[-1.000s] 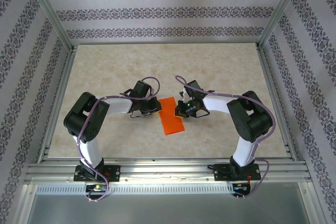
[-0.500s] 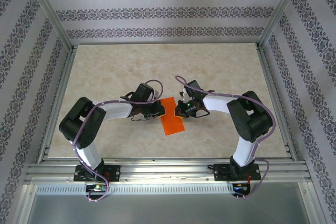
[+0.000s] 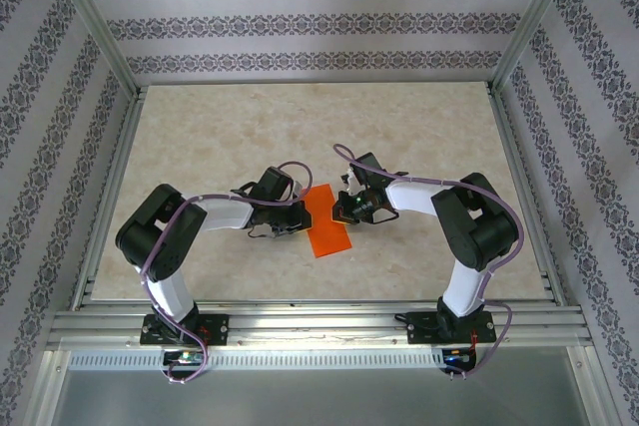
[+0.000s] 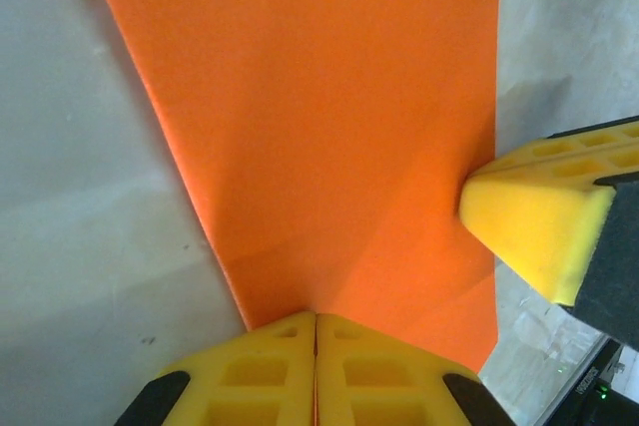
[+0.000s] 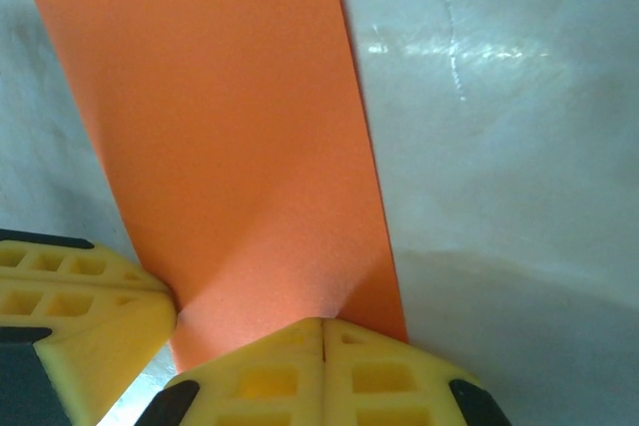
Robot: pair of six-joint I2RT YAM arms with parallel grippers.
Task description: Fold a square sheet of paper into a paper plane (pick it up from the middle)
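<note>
from above, one orange sheet of paper (image 3: 327, 224) lies mid-table (image 3: 419, 127) between two grippers, the left gripper (image 3: 296, 218) and right gripper (image 3: 345, 211), one at each long edge. left wrist: its two yellow fingers (image 4: 262, 371) are pressed together, sliding along the top of the sheet near its edge. right wrist: its two fingers (image 5: 265, 376) are likewise closed, pressing down on the sheet near the opposite edge.

Paper (image 3: 326, 221) on table (image 3: 419, 127), betw L tool (image 3: 300, 214) & R tool (image 3: 344, 209).
</note>
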